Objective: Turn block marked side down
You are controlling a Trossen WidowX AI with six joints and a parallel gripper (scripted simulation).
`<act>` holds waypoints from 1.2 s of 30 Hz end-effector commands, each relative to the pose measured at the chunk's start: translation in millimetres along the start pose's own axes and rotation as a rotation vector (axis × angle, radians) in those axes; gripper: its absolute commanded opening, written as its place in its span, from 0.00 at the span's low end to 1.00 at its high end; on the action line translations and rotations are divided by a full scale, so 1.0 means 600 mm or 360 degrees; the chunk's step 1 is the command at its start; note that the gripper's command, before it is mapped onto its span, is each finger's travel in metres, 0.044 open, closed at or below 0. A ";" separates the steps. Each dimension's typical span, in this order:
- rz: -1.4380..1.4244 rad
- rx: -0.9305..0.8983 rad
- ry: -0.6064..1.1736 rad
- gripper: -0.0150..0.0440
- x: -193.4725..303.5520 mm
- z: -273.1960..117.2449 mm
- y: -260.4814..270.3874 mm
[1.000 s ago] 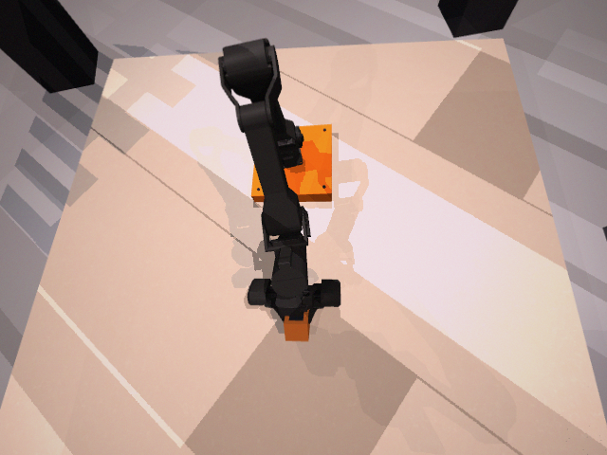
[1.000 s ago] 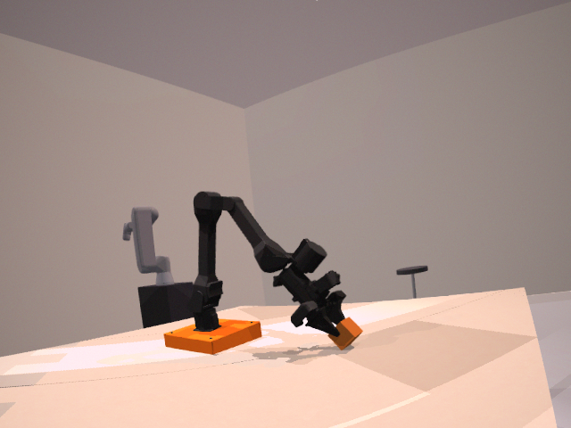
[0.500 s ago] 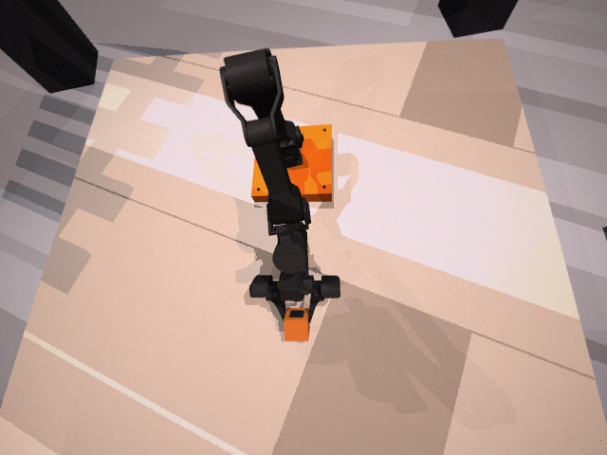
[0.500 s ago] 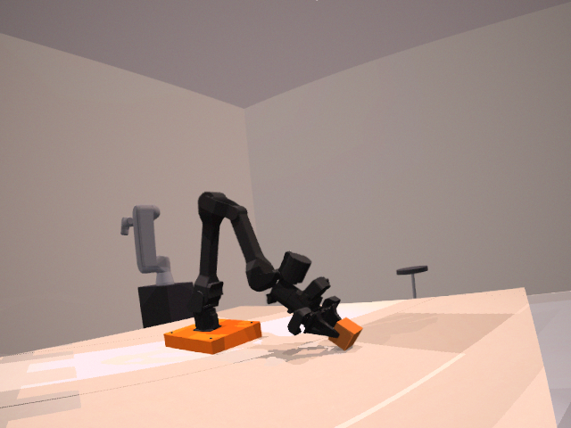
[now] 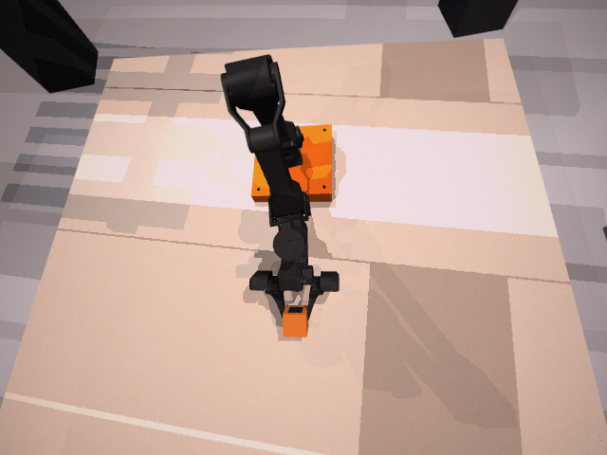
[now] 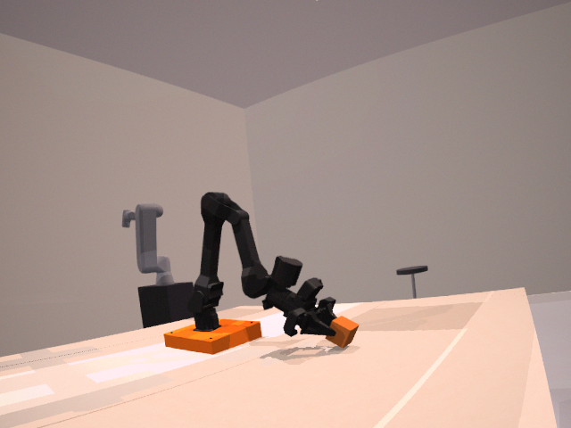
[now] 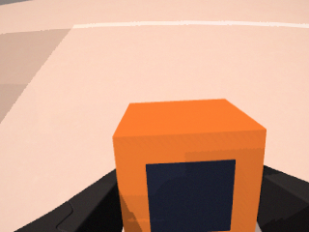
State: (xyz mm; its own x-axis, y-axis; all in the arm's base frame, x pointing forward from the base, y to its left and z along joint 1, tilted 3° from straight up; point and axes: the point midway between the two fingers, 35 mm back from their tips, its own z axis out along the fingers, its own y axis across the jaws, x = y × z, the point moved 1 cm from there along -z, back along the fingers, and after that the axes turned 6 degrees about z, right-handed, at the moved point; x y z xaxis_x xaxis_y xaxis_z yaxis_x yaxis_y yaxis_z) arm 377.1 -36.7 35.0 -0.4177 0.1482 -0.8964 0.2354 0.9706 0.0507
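Note:
An orange block (image 5: 295, 326) (image 6: 345, 330) (image 7: 188, 118) has a dark square on its marked side. That side faces back toward my wrist and partly upward, and shows in the wrist view. My gripper (image 5: 296, 317) (image 6: 335, 325) (image 7: 184, 174) is shut on the block, with one finger on each of two opposite sides, and slants down and forward. The block is tilted, with its lower edge just above or at the table (image 5: 171, 318) (image 6: 294, 391) (image 7: 159, 63); whether it touches I cannot tell. Its underside is hidden.
The arm's orange base (image 5: 321, 152) (image 6: 233, 338) stands behind the gripper, toward the back of the table. A grey robot arm (image 6: 147, 239) on a dark stand (image 6: 166, 304) and a round stool (image 6: 411, 270) are in the background. Shadows and bright patches lie across the table.

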 end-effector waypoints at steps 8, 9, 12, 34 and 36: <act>-0.0010 0.0006 -0.0012 0.25 -0.002 0.000 -0.001; -0.0010 0.0006 -0.0012 0.30 -0.002 0.000 -0.001; -0.0010 0.0006 -0.0012 0.43 -0.002 0.000 -0.001; -0.0010 0.0006 -0.0012 1.00 -0.002 0.000 -0.001; -0.0010 0.0006 -0.0012 1.00 -0.002 0.000 -0.001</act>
State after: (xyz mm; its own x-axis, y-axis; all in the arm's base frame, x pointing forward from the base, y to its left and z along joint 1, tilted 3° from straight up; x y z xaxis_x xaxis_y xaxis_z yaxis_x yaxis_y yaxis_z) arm 377.4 -36.7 36.2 -0.4107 0.1473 -0.8998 0.2352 0.9706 0.0515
